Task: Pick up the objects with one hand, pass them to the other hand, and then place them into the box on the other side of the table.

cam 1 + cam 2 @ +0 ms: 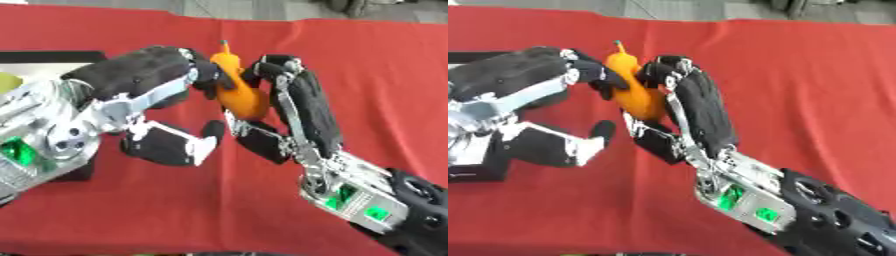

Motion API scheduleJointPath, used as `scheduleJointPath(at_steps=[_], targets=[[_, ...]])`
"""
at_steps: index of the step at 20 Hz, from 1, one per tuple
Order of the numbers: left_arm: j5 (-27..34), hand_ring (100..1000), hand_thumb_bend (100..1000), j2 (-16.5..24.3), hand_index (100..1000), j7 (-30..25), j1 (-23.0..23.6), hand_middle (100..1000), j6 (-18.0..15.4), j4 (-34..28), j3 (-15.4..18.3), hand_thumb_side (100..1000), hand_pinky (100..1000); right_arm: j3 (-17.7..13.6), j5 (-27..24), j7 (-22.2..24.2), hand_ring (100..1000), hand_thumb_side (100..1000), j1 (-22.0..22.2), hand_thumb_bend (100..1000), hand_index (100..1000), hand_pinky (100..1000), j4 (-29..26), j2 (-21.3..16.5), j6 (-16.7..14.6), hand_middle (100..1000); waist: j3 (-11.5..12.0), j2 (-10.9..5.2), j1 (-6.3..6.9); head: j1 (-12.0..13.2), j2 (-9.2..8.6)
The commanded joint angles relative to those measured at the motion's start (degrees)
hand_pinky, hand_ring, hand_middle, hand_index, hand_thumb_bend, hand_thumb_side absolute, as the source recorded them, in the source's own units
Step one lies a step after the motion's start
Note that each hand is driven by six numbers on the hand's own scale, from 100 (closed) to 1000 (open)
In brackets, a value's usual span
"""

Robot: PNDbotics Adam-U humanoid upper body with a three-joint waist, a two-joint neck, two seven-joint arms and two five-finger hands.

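Note:
An orange pear-shaped object (243,97) with a thin stem pointing up hangs above the red cloth in the middle of the view. My right hand (311,112) comes in from the lower right. Its fingers curl over the object's right side and its thumb sits under the base. My left hand (140,72) reaches in from the left, with its fingers curled round the object's narrow neck from the left. The left thumb (188,145) lies lower, just short of the base. Both hands hide much of the object's sides.
A dark-edged box (52,56) shows at the left edge behind my left arm, with something yellow-green (7,80) in it. The red cloth (376,55) covers the table to the right and in front.

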Motion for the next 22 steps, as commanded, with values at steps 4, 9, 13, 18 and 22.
scheduleJointPath(at_steps=[4, 9, 13, 18, 22], targets=[[2.41, 741, 100, 4.3, 952, 4.75, 2.06, 732, -0.88, -0.34, 1.37, 354, 865, -0.17, 1.19, -15.21, 584, 100, -0.42, 100, 481, 255, -0.89, -0.35, 16.07, 362, 0.04, -0.78, 0.22, -0.77, 0.15], [3.54, 735, 100, 5.35, 957, 6.73, 3.71, 726, -0.28, -0.34, 1.82, 385, 859, 0.24, 1.74, -15.21, 583, 100, -0.31, 100, 481, 247, -0.89, -0.22, 16.58, 361, 0.06, -0.68, 0.01, -1.26, 0.02], [4.45, 724, 100, 5.69, 955, 7.92, 4.52, 714, -0.21, -0.34, 1.96, 400, 848, 0.68, 2.12, -15.21, 583, 100, -0.27, 100, 481, 244, -0.89, -0.11, 16.66, 362, 0.08, -0.54, -0.11, -1.52, 0.07], [5.24, 719, 100, 6.18, 960, 9.91, 5.52, 711, -0.41, -0.34, 1.95, 393, 845, 1.29, 2.87, -15.21, 582, 100, -0.05, 100, 480, 240, -0.89, -0.07, 16.72, 361, 0.03, -0.45, -0.18, -1.64, 0.02], [5.0, 728, 100, 6.53, 964, 9.73, 6.14, 719, -0.81, -0.34, 1.62, 456, 851, 1.84, 3.62, -15.21, 583, 100, 0.05, 100, 481, 247, -0.89, -0.13, 16.2, 362, -0.07, -0.43, -0.23, -1.65, -0.07]])
